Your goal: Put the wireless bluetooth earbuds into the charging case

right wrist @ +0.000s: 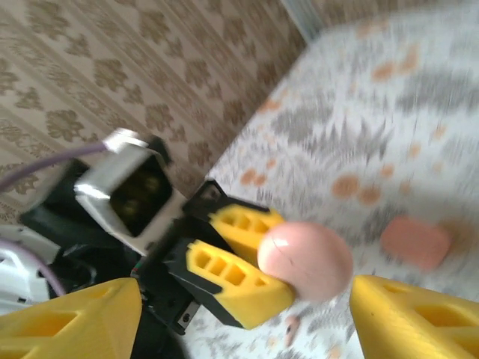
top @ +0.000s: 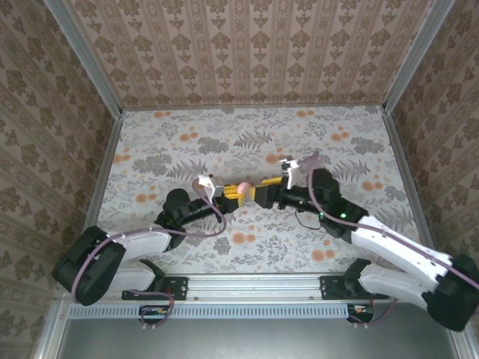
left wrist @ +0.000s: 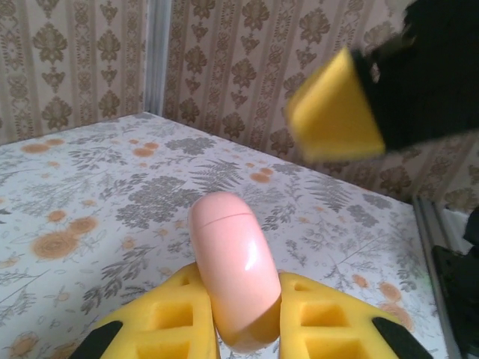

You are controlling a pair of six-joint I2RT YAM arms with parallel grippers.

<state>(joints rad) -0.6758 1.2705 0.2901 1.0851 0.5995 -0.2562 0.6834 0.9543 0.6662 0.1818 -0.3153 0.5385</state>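
Floral cloth (top: 247, 138) under wallpapered walls: from above, the left gripper (top: 236, 194) pinches the charging case (top: 243, 187), with the right gripper (top: 264, 197) just beside it. At the left wrist, the case stands between clamped fingers (left wrist: 183, 318), its lid seam shut. At the right wrist, the right gripper's jaws are spread, the case ahead between them. The step is probably lid-opening; next, catch the lid's edge.

The salmon-pink charging case (left wrist: 230, 277), lid closed, is held raised mid-scene; perhaps one tiny earbud (right wrist: 291, 327) lies below it.

Glossy smooth pink plastic charging case (left wrist: 228, 247); matt yellow left claw (left wrist: 239, 278) fingers (left wrist: 172, 321).
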